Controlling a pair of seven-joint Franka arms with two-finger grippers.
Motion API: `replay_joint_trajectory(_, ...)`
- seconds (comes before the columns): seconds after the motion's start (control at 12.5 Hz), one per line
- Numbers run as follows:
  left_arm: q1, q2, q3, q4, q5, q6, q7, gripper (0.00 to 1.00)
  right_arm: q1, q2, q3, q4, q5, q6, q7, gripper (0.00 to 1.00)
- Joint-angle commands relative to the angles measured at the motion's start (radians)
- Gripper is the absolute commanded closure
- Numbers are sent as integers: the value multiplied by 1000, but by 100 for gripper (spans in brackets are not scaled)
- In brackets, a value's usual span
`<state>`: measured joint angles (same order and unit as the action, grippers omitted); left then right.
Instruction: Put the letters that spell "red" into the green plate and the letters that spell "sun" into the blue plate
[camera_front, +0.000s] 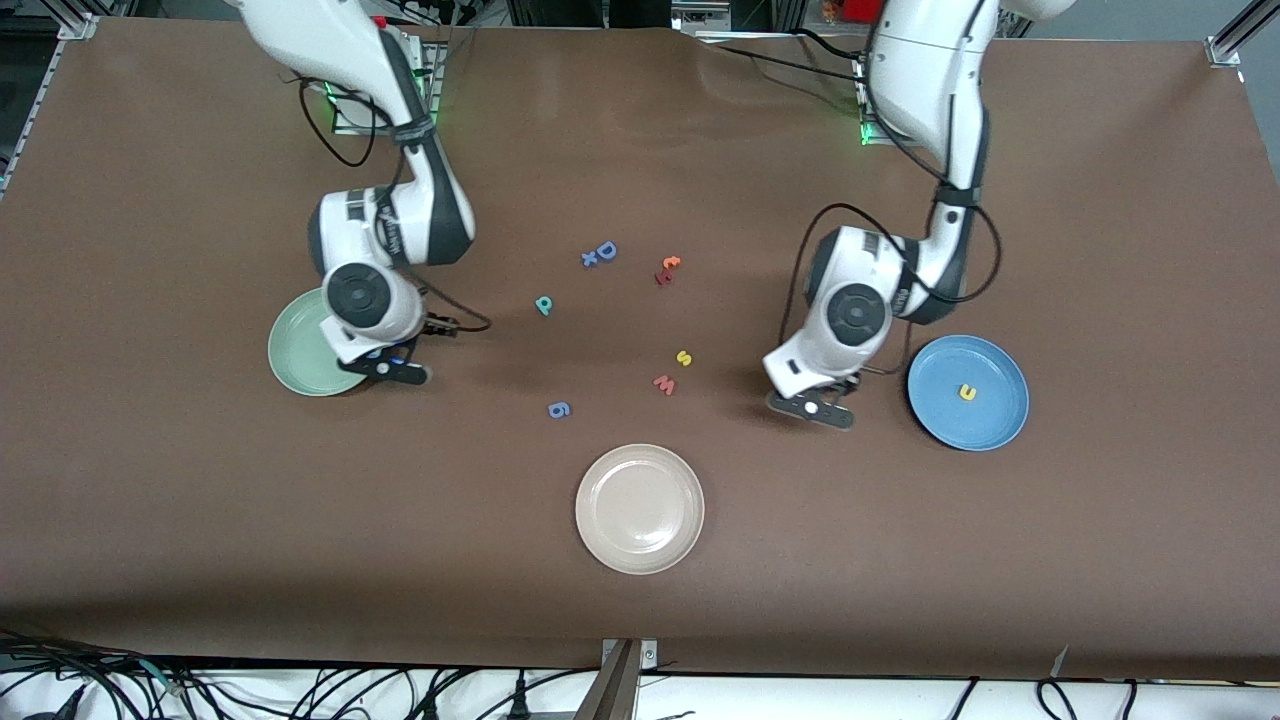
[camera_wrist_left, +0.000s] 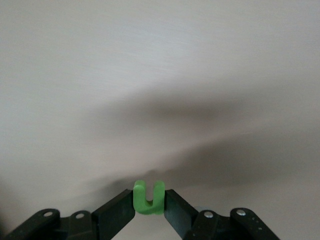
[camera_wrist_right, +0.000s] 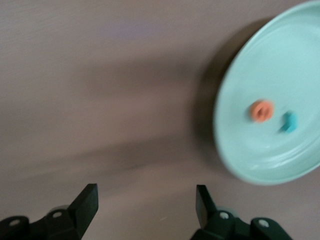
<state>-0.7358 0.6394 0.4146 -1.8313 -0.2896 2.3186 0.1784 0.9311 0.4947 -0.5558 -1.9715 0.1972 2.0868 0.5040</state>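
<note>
I read this as mid-sort, with one letter of each word left on the table. My left gripper (camera_wrist_left: 149, 201) is clamped on the green "n" (camera_wrist_left: 149, 197), which sits pinched between the fingertips at the bottom edge of the left wrist view. In the front view that gripper hangs low over bare table, just beside the blue plate (camera_front: 940, 412), in the middle band of the frame toward the left arm's end. The yellow "u" (camera_front: 966, 392) already lies in that plate. The yellow "s" (camera_front: 684, 357) lies on the table near the centre of the frame, just above the pink "w" (camera_front: 665, 384).

My right gripper (camera_wrist_right: 145, 199) has its fingers wide apart and empty. It sits over the edge of the green plate (camera_front: 295, 350), in the middle band toward the right arm's end. The right wrist view shows the orange "e" (camera_wrist_right: 262, 110) and the teal "r" (camera_wrist_right: 289, 121) lying in that plate. The teal "p" (camera_front: 544, 305) lies out on the table, a little above the frame's centre.

Next, I judge, I should carry the "n" over the blue plate and let go. After that the right arm must pinch the tiny blue "D" squarely, not the teal "p" lower down
</note>
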Motion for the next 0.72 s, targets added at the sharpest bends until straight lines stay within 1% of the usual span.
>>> replay_joint_trajectory(0.0,38,-41,79,-13,-14,-54,258,75,78,-24,16,-7,37,30,242,13)
replay_joint_trajectory(0.08,53,-41,102,-13,-14,-54,351,74,98,-24,26,-7,39,64,325,13)
replay_joint_trajectory(0.16,79,-40,113,-14,-16,-54,439,72,107,-22,43,-7,42,88,400,13)
replay_joint_trajectory(0.24,102,-41,113,-14,-16,-54,493,71,109,-22,81,-9,50,111,488,13)
replay_joint_trajectory(0.48,154,-26,113,-32,-16,-54,598,72,109,1,154,-13,51,205,643,13)
replay_joint_trajectory(0.56,168,-15,113,-32,-14,-53,619,72,109,17,166,-13,50,243,681,13)
replay_joint_trajectory(0.64,176,-10,113,-32,-14,-53,622,70,114,22,174,-15,50,254,703,13)
